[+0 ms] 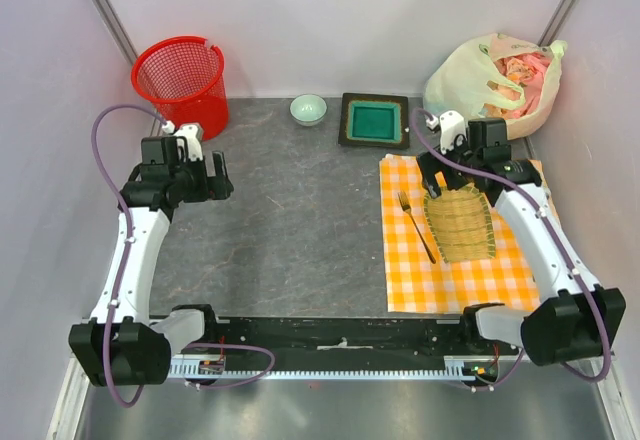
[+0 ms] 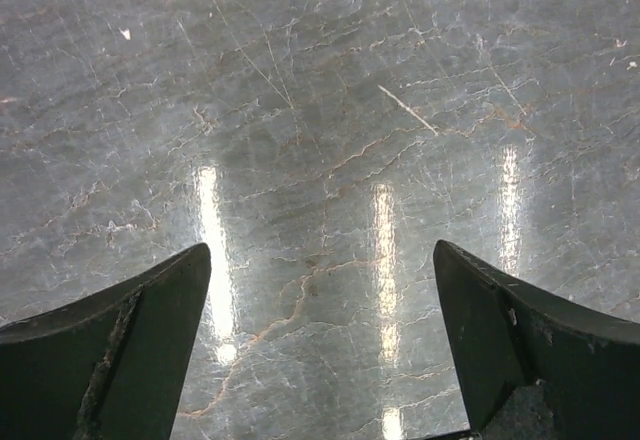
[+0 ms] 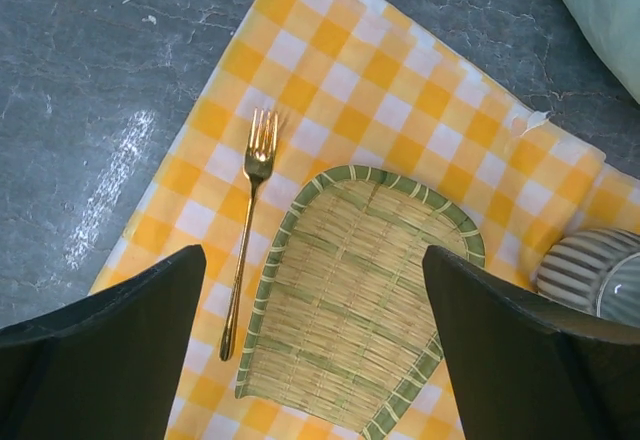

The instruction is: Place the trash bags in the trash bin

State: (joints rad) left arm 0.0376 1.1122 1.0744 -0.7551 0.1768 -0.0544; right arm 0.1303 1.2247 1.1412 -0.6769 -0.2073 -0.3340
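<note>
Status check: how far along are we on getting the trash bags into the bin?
Nothing looks done: the trash bin shows no pink inside. Nothing in hand: left gripper and right gripper have jaws open and empty. Left to do: the trash bags lie bunched in the pale bag, far right.

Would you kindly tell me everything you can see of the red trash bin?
The trash bin is a round red basket, plastic by its look, with open mesh walls, a solid rim and a body narrowing toward its base. It stands upright on the grey table in the far left corner, close to the walls. Nothing shows inside it. The left arm reaches just in front of its base; contact cannot be told.
</note>
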